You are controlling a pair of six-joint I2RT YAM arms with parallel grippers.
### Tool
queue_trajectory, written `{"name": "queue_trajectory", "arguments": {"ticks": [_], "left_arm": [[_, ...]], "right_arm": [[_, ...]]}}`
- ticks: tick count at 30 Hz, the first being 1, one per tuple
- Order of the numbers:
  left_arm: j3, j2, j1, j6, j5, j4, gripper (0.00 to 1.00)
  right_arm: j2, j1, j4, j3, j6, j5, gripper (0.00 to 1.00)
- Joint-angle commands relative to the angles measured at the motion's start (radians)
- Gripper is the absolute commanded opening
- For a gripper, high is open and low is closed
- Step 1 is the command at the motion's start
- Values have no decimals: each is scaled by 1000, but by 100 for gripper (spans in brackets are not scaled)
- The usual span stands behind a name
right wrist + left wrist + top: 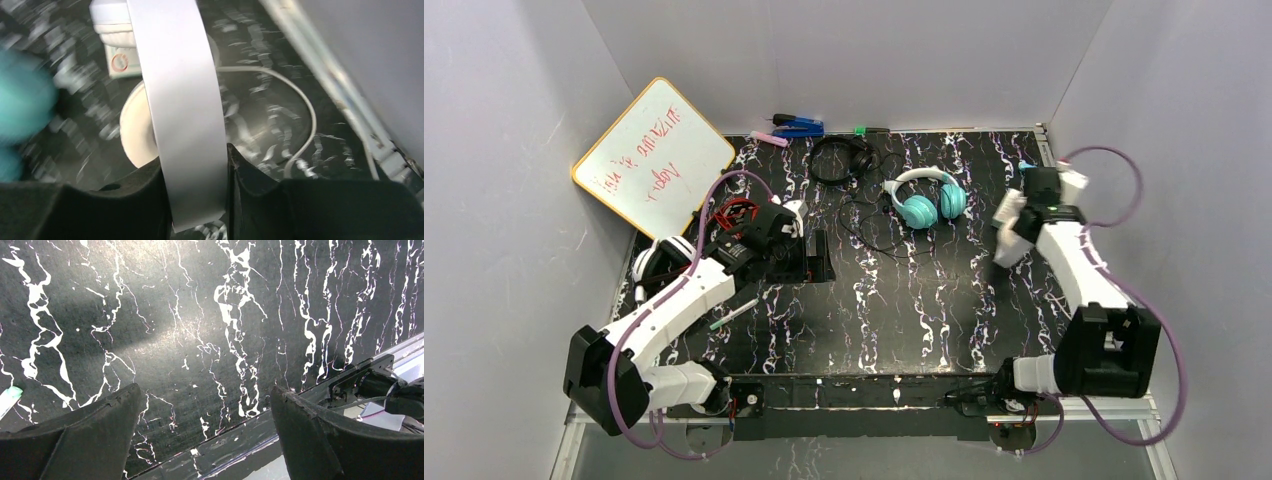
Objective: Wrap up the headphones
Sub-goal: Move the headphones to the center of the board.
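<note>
Slip and snag hazards at right-arm grasp of white headphones (185,100).

Right gripper (196,160) jaws are narrow and pinch the smooth headband at the bench's (874,320) 3 o'clock edge. One cup hangs at 10 o'clock of the jaws, so the band is likely to pivot or slide out. The loose cord (306,112) loops toward 3 o'clock near the bench rail and may catch there when lifted. Left gripper (205,390) jaws stand wide over bare bench at 9 o'clock, holding nothing. Teal headphones (929,200) lie near 12 o'clock. A red-ringed mark (120,61) on the white box and the whiteboard's (654,155) red handwriting are unreadable.
</note>
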Motion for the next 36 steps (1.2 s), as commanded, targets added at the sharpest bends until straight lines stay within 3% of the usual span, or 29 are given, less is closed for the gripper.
{"name": "queue_trajectory", "arguments": {"ticks": [1,5,9,14,15,16,17,18,20,24,29,32,36], "left_arm": [[49,-44,-1,30,-10,-48,98],[41,-81,-1,26,-37,-57,98],[37,-126,0,-4,-135,-95,98],[40,-150,0,-12,-164,-121,98],[40,-151,0,-9,-161,-124,98],[38,-151,0,-4,-158,-124,98],[35,-151,0,0,-155,-125,98],[33,-150,0,3,-153,-129,98],[28,-154,0,14,-137,-129,98],[14,-166,0,24,-99,-134,98],[-7,-208,1,14,-122,-167,98],[-39,-238,0,-40,-108,-178,98],[-125,-291,0,-167,-51,-173,98]], "right_arm": [[-89,324,-147,54,94,102,16],[-101,608,-335,122,236,183,17],[-68,867,-439,140,409,106,20],[106,1176,-534,192,588,81,26],[160,1228,-563,231,612,88,34],[214,1270,-599,276,625,98,48],[269,1319,-631,327,636,116,69],[313,1368,-653,376,640,145,81],[370,1448,-640,448,584,177,89],[331,1472,-396,426,390,55,89],[13,1456,198,102,217,-214,94],[-121,1411,255,-6,235,-239,93],[-194,1309,171,-27,187,-304,93]]}}
